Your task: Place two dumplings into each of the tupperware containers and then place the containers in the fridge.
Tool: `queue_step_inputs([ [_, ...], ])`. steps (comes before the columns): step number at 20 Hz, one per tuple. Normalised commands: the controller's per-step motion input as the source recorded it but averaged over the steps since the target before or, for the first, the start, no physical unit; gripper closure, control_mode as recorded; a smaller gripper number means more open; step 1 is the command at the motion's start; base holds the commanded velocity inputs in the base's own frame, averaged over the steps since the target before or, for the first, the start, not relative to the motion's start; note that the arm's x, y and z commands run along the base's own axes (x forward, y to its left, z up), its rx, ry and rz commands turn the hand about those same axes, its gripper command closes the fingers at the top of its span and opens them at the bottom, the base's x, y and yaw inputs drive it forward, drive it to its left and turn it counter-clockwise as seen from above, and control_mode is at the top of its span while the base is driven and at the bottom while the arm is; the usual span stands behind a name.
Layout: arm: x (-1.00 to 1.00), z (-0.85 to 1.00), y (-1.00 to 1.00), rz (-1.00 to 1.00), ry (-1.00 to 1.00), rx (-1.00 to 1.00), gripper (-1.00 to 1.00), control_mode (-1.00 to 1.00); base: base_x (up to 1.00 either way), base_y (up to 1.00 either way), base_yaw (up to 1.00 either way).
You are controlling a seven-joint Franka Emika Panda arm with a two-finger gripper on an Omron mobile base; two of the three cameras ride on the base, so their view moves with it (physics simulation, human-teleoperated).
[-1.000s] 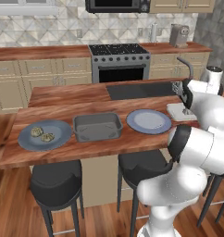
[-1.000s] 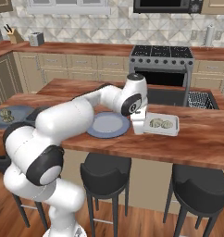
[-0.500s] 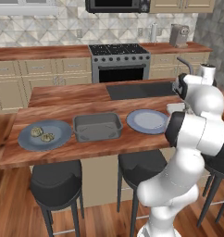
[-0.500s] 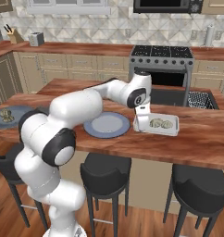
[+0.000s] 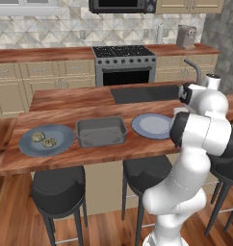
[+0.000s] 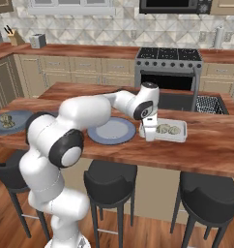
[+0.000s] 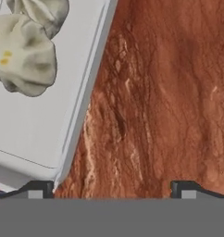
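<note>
Arm hides tupperware container; hand view crops its dumplings.

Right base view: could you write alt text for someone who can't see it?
A white robot arm reaches over a wooden island, its open gripper at the left end of a tupperware container holding two dumplings. An empty blue-grey plate lies beside it.

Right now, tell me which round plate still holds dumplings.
The blue-grey plate at the island's left end, left of the dark pan, holding two dumplings. The plate right of the pan is bare.
</note>
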Motion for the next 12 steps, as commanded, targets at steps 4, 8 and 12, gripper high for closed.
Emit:
queue_step_inputs([
  [4, 0.42, -0.04, 0.0, 0.0, -0.04, 0.0, -1.0, -1.0, 0.0, 0.0, 0.0],
  [8, 0.34, -0.15, 0.0, 0.0, 0.0, 0.0, -1.0, -1.0, 0.0, 0.0, 0.0],
  [12, 0.03, -0.27, 0.0, 0.0, -0.01, 0.0, -1.0, -1.0, 0.0, 0.0, 0.0],
])
